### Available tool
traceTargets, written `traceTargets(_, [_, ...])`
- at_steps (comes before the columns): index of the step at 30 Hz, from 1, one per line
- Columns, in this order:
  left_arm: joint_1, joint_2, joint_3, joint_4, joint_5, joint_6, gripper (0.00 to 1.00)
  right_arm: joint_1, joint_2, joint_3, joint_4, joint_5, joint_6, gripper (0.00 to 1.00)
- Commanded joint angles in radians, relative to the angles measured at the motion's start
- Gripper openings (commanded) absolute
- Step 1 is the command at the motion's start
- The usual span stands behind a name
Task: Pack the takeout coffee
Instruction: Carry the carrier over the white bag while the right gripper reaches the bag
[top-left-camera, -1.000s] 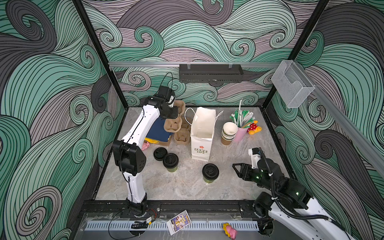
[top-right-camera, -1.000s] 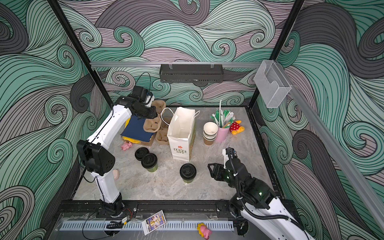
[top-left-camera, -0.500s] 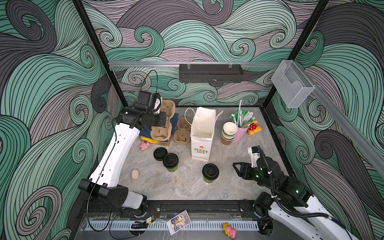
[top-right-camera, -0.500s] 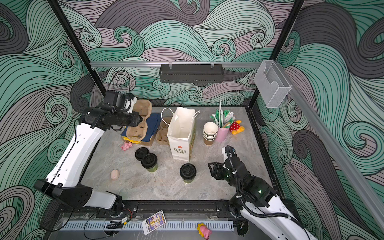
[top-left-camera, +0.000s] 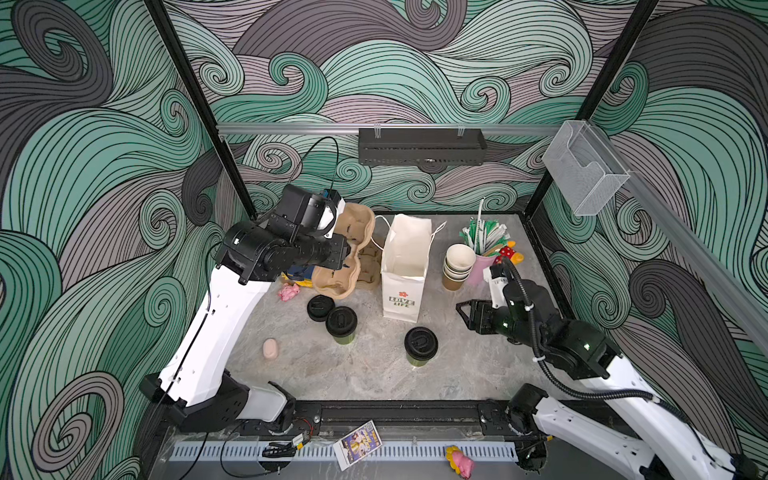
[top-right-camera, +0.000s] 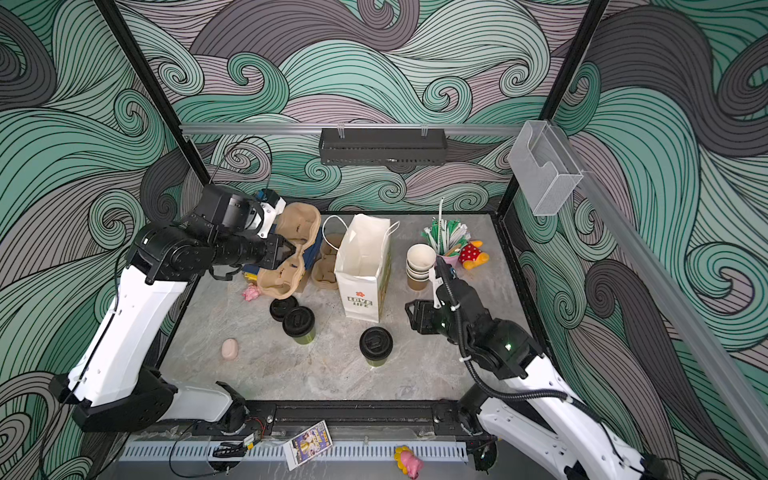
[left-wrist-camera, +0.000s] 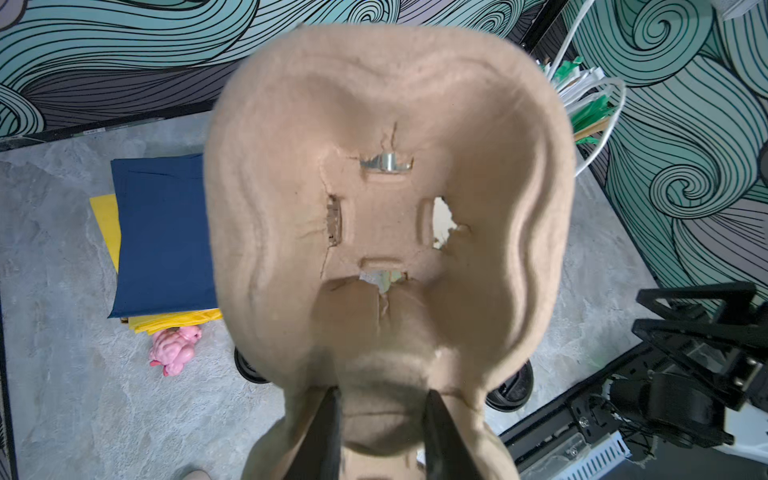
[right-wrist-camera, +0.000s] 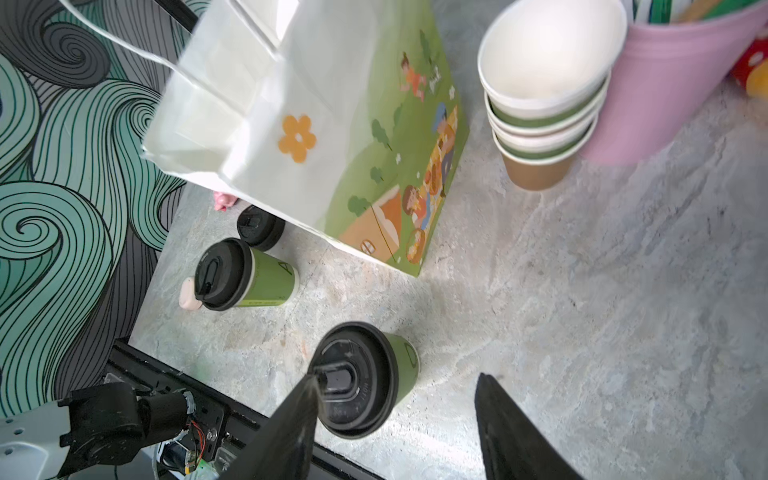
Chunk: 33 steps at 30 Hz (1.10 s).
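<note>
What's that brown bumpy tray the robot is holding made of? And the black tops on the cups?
The brown tray looks like moulded paper pulp: matte, fuzzy, torn at its slots. The black lids look like plastic: smooth, faintly shiny, with crisp moulded rims.

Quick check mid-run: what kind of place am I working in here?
Probably a staged takeout-coffee station inside a robot test cell, not a real café: swirl-printed walls box in a small marble-look tabletop, set with lidded green cups, a paper bag and a pink cup of straws.
</note>
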Motion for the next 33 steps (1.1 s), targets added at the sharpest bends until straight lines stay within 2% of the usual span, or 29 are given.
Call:
traceTargets(1, [-0.066, 0.071, 0.095, -0.031, -0.015, -0.029, 0.15, -0.006, 0.067, 0.102, 0.041, -0.005, -0.079, 0.62])
traceTargets(5, [-0.141, 0.172, 0.201, -0.02, -0.013, -0.036, 0.15, -0.014, 0.137, 0.196, 0.081, 0.019, -0.105, 0.62])
traceTargets(9, [-0.172, 0.277, 0.31, 0.01, -0.026, -0.034, 0.15, -0.024, 0.205, 0.282, 0.109, 0.029, -0.126, 0.64])
traceTargets(14, [-0.174, 0.357, 0.363, 0.119, -0.037, -0.056, 0.17, -0.047, 0.276, 0.36, 0.137, 0.032, -0.128, 0.67])
traceTargets(21, [-0.172, 0.447, 0.438, 0.151, -0.031, -0.069, 0.17, -0.104, 0.366, 0.445, 0.19, -0.002, -0.09, 0.66])
traceTargets(33, [-0.159, 0.506, 0.46, 0.191, -0.047, -0.087, 0.17, -0.145, 0.51, 0.532, 0.207, -0.039, -0.049, 0.58])
